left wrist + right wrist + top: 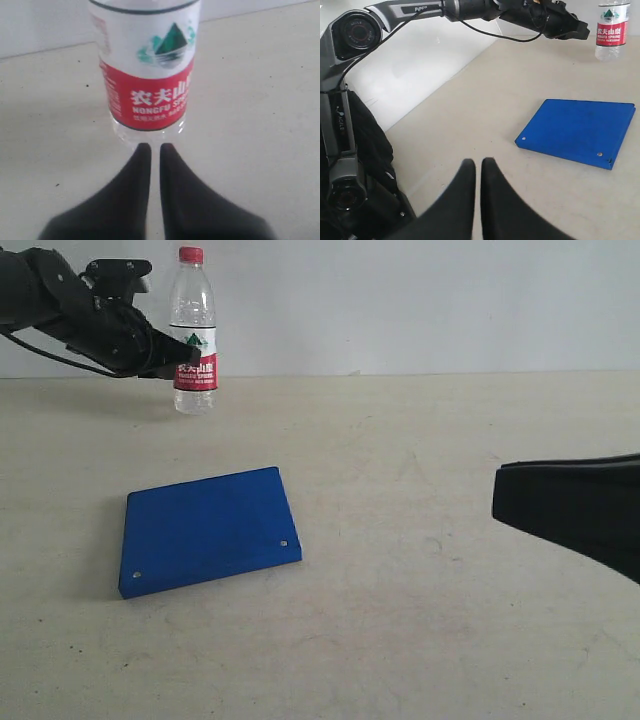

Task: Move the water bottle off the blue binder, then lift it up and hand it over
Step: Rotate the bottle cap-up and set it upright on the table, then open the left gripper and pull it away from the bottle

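The water bottle (194,330) stands upright on the table (420,440) at the far left, well behind the blue binder (205,528) and off it. The binder lies flat and closed with nothing on it. My left gripper (190,355) is shut and empty, its tips pointing at the bottle's red label from the left. In the left wrist view the gripper (155,147) ends just short of the bottle (147,75); contact cannot be told. My right gripper (497,495) hovers shut and empty at the right, far from the binder (580,130) and the bottle (611,30).
A white wall (420,300) runs behind the table. The left arm (470,7) stretches above the table's back edge. In the right wrist view the robot's base and cables (350,165) stand beside the table edge.
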Action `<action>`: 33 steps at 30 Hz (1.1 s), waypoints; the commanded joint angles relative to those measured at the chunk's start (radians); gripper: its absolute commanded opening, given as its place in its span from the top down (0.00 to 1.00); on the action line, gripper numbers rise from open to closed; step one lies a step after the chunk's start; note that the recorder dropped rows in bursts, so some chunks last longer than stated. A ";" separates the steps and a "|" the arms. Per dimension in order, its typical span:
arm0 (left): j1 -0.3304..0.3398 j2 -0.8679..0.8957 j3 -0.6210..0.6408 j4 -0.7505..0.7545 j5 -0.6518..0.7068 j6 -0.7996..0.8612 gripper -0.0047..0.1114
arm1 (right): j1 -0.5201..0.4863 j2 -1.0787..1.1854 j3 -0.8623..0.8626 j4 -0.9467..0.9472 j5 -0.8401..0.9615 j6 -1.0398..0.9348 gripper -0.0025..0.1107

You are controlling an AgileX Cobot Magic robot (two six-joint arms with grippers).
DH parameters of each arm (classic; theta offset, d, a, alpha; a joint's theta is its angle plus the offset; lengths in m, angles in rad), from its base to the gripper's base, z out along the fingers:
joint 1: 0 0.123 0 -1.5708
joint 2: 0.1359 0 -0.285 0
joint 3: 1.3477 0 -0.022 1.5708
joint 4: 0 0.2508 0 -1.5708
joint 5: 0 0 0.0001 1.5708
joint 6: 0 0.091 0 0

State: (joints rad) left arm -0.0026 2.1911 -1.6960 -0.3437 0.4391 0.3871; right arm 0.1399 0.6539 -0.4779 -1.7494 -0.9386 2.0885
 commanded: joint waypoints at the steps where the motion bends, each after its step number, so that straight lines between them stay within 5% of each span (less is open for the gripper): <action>1: -0.006 -0.013 -0.003 -0.006 -0.020 0.030 0.80 | -0.006 -0.003 0.000 0.005 -0.001 -0.002 0.98; 4: -0.006 -0.021 -0.003 -0.006 -0.013 0.033 0.57 | -0.006 -0.003 0.000 0.005 -0.001 -0.002 0.98; 5: -0.006 -0.021 -0.003 -0.009 -0.013 0.033 0.42 | -0.006 -0.003 0.000 0.005 -0.001 -0.002 0.98; 7: -0.006 -0.021 -0.003 -0.009 -0.013 0.014 0.36 | -0.006 -0.003 0.000 0.005 -0.001 -0.002 0.98; 17: 0.029 -0.194 -0.003 0.032 0.020 -0.028 0.43 | -0.006 -0.003 0.000 0.005 0.004 -0.002 0.98; 26: 0.074 -0.342 0.018 0.267 0.625 -0.226 0.49 | -0.006 0.036 0.000 0.005 0.002 0.005 0.98; 33: 0.072 -0.444 0.134 0.278 0.677 -0.250 0.52 | -0.006 0.290 0.000 0.005 0.454 0.003 0.98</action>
State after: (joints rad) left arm 0.0719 1.8073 -1.5933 -0.0690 1.1056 0.1694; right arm 0.1399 0.8344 -0.4779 -1.7494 -0.6723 2.0954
